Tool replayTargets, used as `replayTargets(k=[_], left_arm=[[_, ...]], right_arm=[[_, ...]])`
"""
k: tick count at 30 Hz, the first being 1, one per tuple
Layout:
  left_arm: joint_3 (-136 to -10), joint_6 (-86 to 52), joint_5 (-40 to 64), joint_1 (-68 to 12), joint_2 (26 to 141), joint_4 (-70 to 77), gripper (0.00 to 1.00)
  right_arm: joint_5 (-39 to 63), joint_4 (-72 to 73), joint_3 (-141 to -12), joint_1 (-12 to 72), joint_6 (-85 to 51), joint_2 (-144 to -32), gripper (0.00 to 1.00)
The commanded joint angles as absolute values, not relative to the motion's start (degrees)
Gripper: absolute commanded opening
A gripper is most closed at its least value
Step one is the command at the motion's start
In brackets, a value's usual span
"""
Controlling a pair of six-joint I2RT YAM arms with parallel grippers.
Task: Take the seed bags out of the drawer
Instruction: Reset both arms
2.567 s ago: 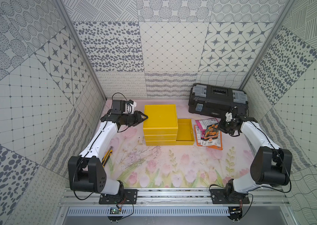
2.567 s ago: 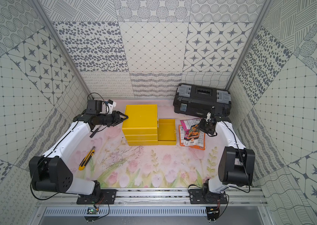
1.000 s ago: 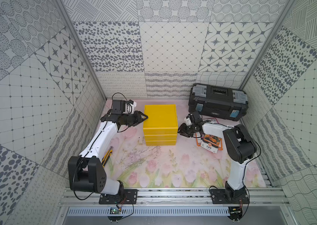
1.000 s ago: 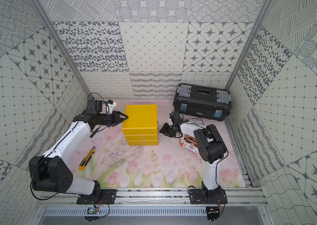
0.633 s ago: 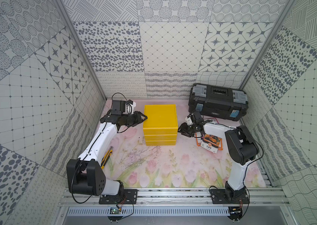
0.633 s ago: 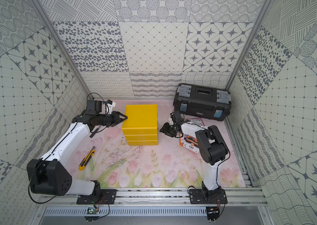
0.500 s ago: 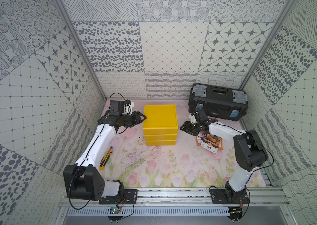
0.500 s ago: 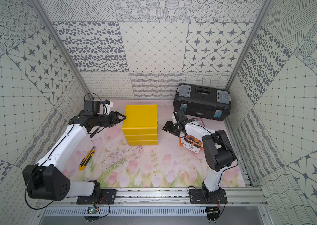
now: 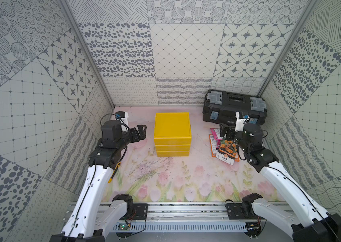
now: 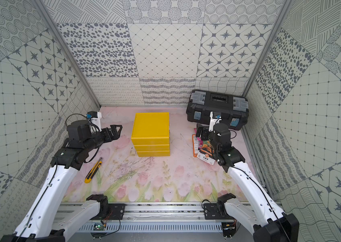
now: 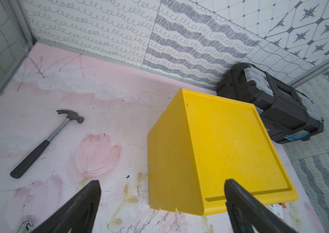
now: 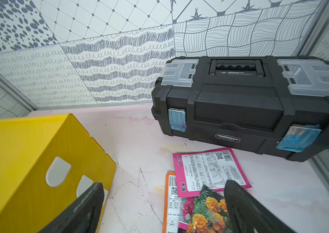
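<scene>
The bench (image 9: 165, 178) carries the black toolbox (image 9: 234, 109) at the back, on the right arm's side. The yellow three-drawer cube (image 9: 172, 125) sits near the middle.

The cube is what changed. A few seconds ago the drawer (image 12: 38, 157) stood pulled out toward the right arm. Now all three drawer fronts sit flush, and both arms have drawn back from the cube. With the drawer shut, I judge the removal finished and the arms to be retreating.

The left tool (image 9: 141, 132) has gone from nearly closed to spread wide. It hangs just beside the cube's left face and holds nothing; its wrist view shows bare fingers (image 11: 91, 193). The right tool (image 12: 163, 183) has opened wide over the same second and is also empty. It hovers over the packets and does not seem to touch them.

The seed bags (image 9: 225, 148) lie overlapping on the bench between the cube and the toolbox, well clear of the drawer. A pink-edged one lies label up, partly over an orange-edged one.
</scene>
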State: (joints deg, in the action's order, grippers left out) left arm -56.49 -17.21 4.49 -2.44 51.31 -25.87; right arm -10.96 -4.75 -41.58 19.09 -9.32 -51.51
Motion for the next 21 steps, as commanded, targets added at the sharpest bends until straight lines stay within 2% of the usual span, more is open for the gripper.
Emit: replayTargets(k=[1, 5, 8, 12, 16, 21], left_arm=[[-44.1, -15.4, -5.7, -2.9, 47.3, -4.7, 0.99], [-32.4, -19.0, -14.4, -3.0, 50.6, 7.5, 0.99], [-27.3, -18.2, -18.1, -3.2, 54.3, 12.3, 0.99], [-22.9, -15.5, -22.4, -3.5, 60.1, 19.8, 0.99], [-21.3, -11.4, -20.3, -3.9, 68.9, 30.0, 0.99], [-19.0, -6.8, -17.9, -4.8, 78.1, 44.7, 0.99]], right_arm=[[-15.2, 16.0, -33.3, 18.9, -2.5, -49.3, 0.99], [-20.1, 18.1, -29.0, 16.6, -2.6, -55.3, 0.99], [-24.6, 27.6, -22.6, 15.9, -0.9, -60.4, 0.99], [-23.4, 37.1, -18.0, 13.4, -0.9, -69.2, 0.99], [-20.8, 39.7, -20.1, 11.7, -1.2, -75.1, 0.99], [-17.2, 50.5, -18.7, 9.4, 0.9, -80.8, 0.99]])
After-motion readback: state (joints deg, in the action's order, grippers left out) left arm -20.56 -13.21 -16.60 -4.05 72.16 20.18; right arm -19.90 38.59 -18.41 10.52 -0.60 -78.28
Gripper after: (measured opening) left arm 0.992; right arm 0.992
